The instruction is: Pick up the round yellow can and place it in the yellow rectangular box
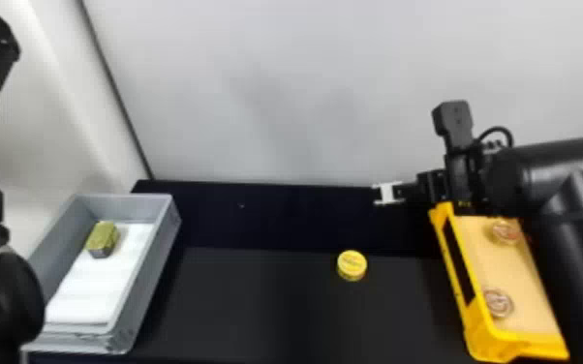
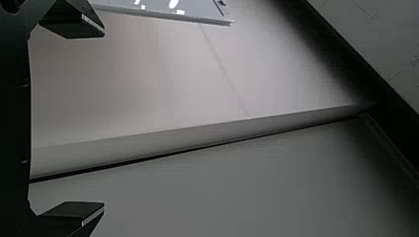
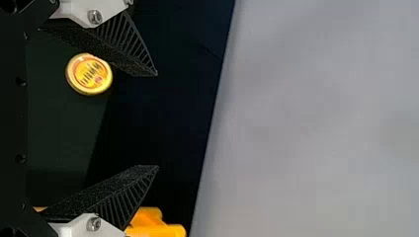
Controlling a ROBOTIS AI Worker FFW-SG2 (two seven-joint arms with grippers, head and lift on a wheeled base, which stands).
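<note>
Pale wall (image 1: pixel 276 87): stands at the far side of the work area. Black table (image 1: pixel 256 305): lies in front of it, with a darker band along its far edge.

Right arm (image 1: pixel 566 155): enters from the right edge and passes over the far end of the yellow rectangular box. Left arm (image 1: pixel 0 300): raised at the left edge, beside the grey box.

Grey box (image 1: pixel 145 290): at left on the table, lined with a white sheet (image 1: pixel 87 290). Yellow rectangular box (image 1: pixel 496 339): at right, its long sides running near to far, with a pale tan floor.

Right gripper (image 1: pixel 377 193): located to the left of the yellow box's far end, farther back than the round yellow can and to its right. In the right wrist view the right gripper (image 3: pixel 157 121) has its fingers spread wide. Left gripper (image 1: pixel 2 46): raised at far left; in the left wrist view the left gripper (image 2: pixel 104 120) likewise has its fingers wide apart.

Yellow-green block (image 1: pixel 102 237): inside the grey box, toward its far end, on the white sheet.

Round yellow can (image 1: pixel 352 265): on the table between the two boxes, closer to the yellow one, lid face up. Two round tins: inside the yellow box, one far (image 1: pixel 506 232), one nearer (image 1: pixel 498 303), well apart.
</note>
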